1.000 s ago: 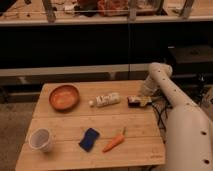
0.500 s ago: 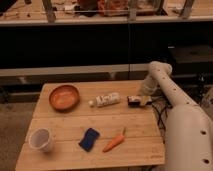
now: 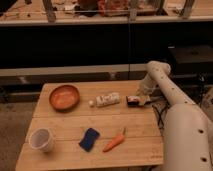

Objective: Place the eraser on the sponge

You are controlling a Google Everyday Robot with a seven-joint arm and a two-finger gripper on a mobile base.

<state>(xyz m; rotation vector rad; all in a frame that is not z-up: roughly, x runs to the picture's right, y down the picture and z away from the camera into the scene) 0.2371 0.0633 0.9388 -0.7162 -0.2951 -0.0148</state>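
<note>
Table (image 3: 65, 125) wooden, slatted | dark counter (image 3: 75, 21) behind | jaws beside eraser (image 3: 133, 100), right side

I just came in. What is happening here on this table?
A robot arm reaches over the wooden table, and its gripper is down at the eraser, on the right of the view toward the back edge. I cannot tell whether it has hold of the eraser. The eraser is not yet on the blue sponge, which lies apart near the front, beside a carrot. A white bottle, an orange bowl and a white cup also sit on the table.
</note>
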